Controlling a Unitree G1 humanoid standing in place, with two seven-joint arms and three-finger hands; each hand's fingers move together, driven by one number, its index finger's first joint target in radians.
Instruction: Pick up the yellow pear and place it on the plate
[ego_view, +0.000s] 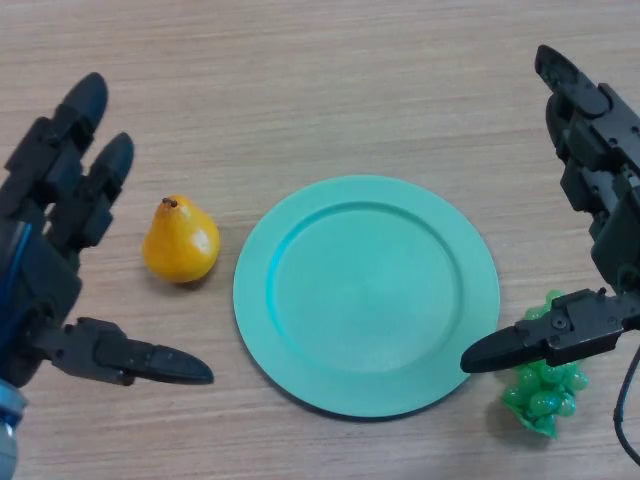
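**A:** The yellow pear (180, 243) is seen lying on the wooden table (330, 80), stem up and tilted a little, just off the left edge of the plate (300, 330). No contact with the plate is made; a strip of bare wood is left between them.

**B:** And the plate itself?

**A:** Nothing is carried on it. The green dish is shown bare, so the placing has not been done.

**B:** What is being done with the left hand (50, 260)?

**A:** It is held spread beside the pear, fingers straight above, thumb stretched out below, and the fruit is framed at the mouth of that gap. Nothing is pinched; the pear is not touched.

**B:** So the grasp is yet to be made.

**A:** That is how it is judged: the approach looks set up, while the closing, the lift and the short carry rightward to the plate are all left.

**B:** The right hand (600, 200)?

**A:** It is shown opened out at the plate's far side, thumb reaching over a bunch of green grapes (545, 395). Nothing is held there.
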